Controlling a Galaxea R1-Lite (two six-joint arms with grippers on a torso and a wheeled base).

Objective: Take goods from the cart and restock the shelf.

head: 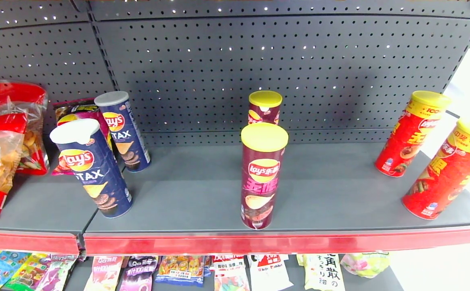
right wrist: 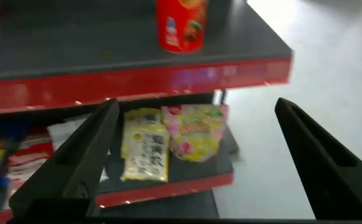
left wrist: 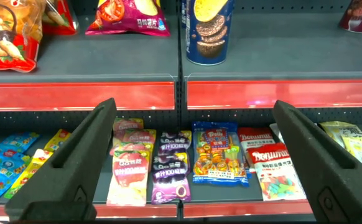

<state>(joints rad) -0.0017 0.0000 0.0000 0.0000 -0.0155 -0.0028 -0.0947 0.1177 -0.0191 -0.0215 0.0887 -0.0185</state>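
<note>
The left gripper (left wrist: pixel 194 104) and the right gripper (right wrist: pixel 196 102) hang spread and empty, low before the grey metal shelf (head: pixel 202 190). An upright blue cardboard crisp tube (left wrist: pixel 207 31) stands above the left, and a red crisp tube (right wrist: pixel 181 25) above the right.

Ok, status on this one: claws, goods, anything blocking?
Left claw open, empty. Right claw open, empty. Tall cardboard crisp tubes standing on grey metal shelf: blue pair, maroon pair, red pair. Nothing seen blocking.

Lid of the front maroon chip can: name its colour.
Yellow; the lid shows best in the head view.
</note>
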